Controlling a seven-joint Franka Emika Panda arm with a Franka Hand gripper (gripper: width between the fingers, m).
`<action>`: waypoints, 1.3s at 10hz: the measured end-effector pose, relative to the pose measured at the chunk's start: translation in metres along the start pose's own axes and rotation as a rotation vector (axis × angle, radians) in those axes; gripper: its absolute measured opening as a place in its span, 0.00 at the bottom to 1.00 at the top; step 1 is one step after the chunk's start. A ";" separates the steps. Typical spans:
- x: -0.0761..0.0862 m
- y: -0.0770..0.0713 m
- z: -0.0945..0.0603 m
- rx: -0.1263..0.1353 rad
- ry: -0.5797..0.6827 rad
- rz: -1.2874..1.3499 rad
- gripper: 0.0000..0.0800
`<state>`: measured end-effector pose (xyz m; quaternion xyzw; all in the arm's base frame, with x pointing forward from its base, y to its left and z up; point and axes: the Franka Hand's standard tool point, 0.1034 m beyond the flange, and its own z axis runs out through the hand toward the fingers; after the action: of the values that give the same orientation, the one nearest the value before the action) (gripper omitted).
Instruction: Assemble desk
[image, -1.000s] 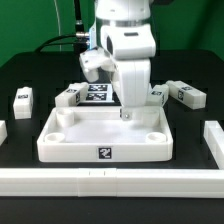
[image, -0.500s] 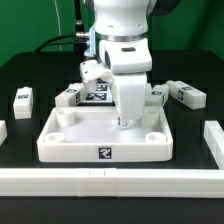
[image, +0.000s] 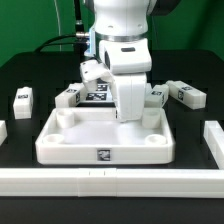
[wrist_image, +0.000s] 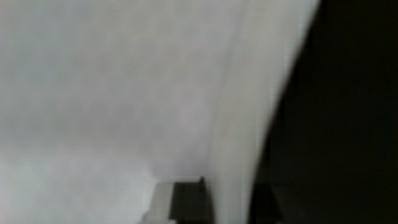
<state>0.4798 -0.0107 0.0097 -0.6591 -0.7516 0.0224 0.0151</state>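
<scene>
The white desk top (image: 80, 135), a rimmed square tray with round corner sockets, lies in the middle of the table. My gripper (image: 127, 117) is down on its far rim, towards the exterior view's right, with the near fingertips in view in front of the rim. In the wrist view the white top (wrist_image: 107, 90) fills the left and middle of the picture and a strip of its rim stands between my gripper's (wrist_image: 228, 200) two dark fingers (wrist_image: 187, 202), which are closed on it. Tagged post legs lie at the exterior view's left (image: 22, 98) (image: 68, 96) and right (image: 186, 95) (image: 156, 93).
The marker board (image: 98, 93) lies flat behind the top. A long low white rail (image: 110, 181) runs along the front, with short pieces at the exterior view's left (image: 3, 131) and right (image: 212, 137) sides.
My gripper came down onto the top's far rim. Since then the top has shifted slightly towards the exterior view's left.
</scene>
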 end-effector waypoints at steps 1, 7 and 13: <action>0.000 0.000 0.000 -0.001 0.000 0.000 0.07; 0.002 0.001 0.000 -0.002 0.001 0.025 0.07; 0.040 0.043 -0.002 -0.037 0.013 0.148 0.07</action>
<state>0.5171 0.0341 0.0093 -0.7130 -0.7011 0.0050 0.0060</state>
